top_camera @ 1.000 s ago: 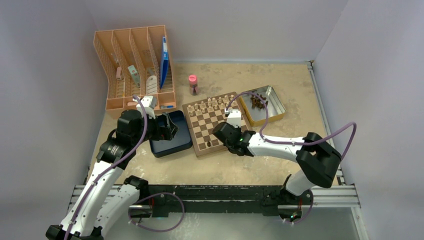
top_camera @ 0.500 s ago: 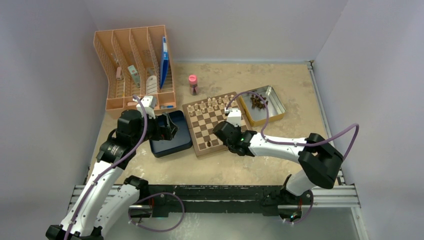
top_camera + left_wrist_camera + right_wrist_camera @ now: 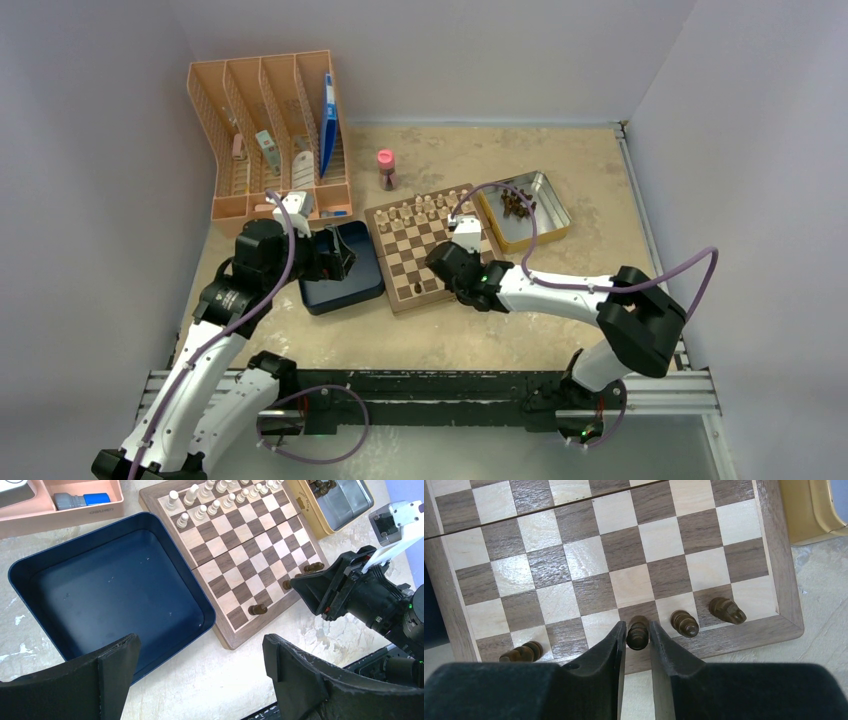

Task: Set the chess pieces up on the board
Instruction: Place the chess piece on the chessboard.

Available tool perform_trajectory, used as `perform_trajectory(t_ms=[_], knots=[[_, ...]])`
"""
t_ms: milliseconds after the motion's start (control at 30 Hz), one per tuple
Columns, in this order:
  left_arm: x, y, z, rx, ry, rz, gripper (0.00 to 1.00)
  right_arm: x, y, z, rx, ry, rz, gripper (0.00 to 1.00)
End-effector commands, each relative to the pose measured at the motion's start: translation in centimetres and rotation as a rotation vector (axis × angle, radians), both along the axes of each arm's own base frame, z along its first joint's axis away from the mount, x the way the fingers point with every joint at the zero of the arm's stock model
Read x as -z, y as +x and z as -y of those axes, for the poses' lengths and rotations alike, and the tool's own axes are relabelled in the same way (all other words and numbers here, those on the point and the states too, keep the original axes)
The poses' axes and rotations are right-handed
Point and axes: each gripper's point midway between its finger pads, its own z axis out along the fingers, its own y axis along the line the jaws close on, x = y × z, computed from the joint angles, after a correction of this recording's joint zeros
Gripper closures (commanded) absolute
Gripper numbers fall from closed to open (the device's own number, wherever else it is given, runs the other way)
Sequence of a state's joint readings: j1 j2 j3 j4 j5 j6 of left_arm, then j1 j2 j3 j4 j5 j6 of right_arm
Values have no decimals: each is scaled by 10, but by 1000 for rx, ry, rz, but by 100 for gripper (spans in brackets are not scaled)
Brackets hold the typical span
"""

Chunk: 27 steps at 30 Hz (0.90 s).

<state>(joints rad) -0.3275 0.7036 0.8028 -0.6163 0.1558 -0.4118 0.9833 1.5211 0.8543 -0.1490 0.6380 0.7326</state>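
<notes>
Beige speckled tabletop [image 3: 450,335], grey walls all round, and the board [image 3: 574,555] sits in the middle. At the board's near edge the right gripper [image 3: 636,625] has its fingers narrow on a dark piece [image 3: 638,636] standing upright in the near row, pads seemingly against both its sides. Just left of the board, the left gripper [image 3: 200,642] hangs wide open over the blue box [image 3: 100,580]. More chess pieces [image 3: 515,203] lie in the tin [image 3: 545,222] off the board's far right corner. Small turned wood, I'd say: light, rigid, smooth and rounded, quick to tip, so best pinched on the stem, below the knob.
</notes>
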Motion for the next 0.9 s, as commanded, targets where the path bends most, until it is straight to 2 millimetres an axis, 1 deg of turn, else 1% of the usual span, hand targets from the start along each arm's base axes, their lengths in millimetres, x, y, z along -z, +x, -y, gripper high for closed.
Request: perform_trajectory(t_ms=[0, 267, 433, 667, 800, 867], knots=[[-10, 5, 0, -9, -20, 40, 7, -20, 12, -7, 22, 16, 46, 73], [-11, 4, 0, -11, -21, 42, 7, -39, 13, -9, 23, 31, 60, 71], [-10, 5, 0, -12, -20, 39, 7, -60, 19, -9, 24, 37, 97, 69], [-12, 4, -1, -14, -20, 43, 7, -83, 44, 2, 68, 21, 150, 68], [-13, 3, 0, -9, -24, 50, 7, -95, 73, 17, 76, 51, 189, 68], [-13, 3, 0, -6, -24, 48, 7, -103, 91, 31, 107, 59, 220, 68]])
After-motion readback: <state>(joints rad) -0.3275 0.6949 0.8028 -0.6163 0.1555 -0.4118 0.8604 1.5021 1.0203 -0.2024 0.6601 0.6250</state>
